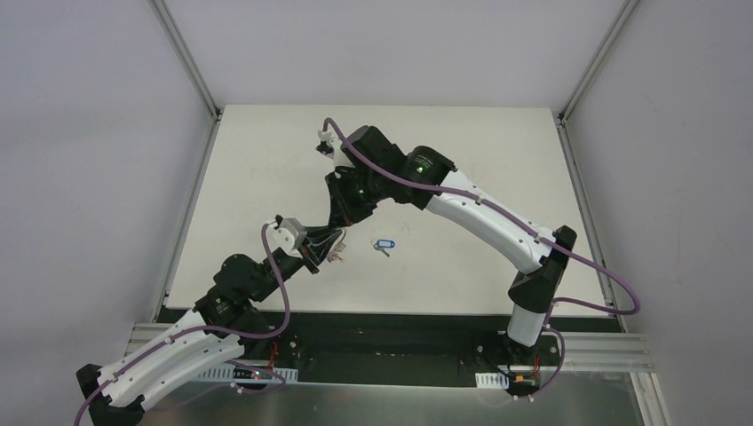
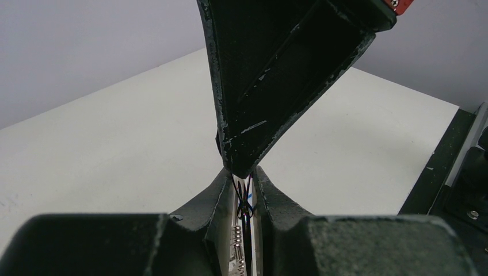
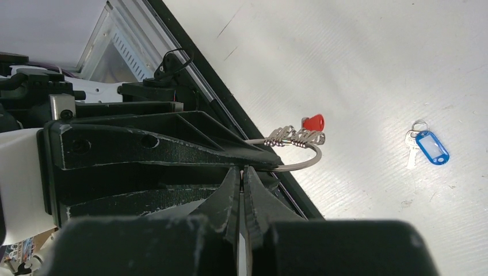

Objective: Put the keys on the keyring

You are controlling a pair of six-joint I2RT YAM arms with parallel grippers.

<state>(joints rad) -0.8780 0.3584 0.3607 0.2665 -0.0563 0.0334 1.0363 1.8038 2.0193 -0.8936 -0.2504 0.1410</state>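
Left claw (image 2: 244, 187): clamped on keyring (image 3: 317, 154); red key (image 3: 313, 122) on the ring just beyond its tips.
Right claw (image 3: 241, 175): fingers together, meeting the left claw's tips.
Blue key (image 3: 431, 147): flat on bench (image 3: 357, 69), well apart from both.

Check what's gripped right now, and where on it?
Left gripper clamps the keyring by its wire rim. Right gripper is closed beside it; whether it also grips the keyring can't be told.

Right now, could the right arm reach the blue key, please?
Probably yes: the blue key lies in the open, though the right gripper has its jaws shut by the keyring.
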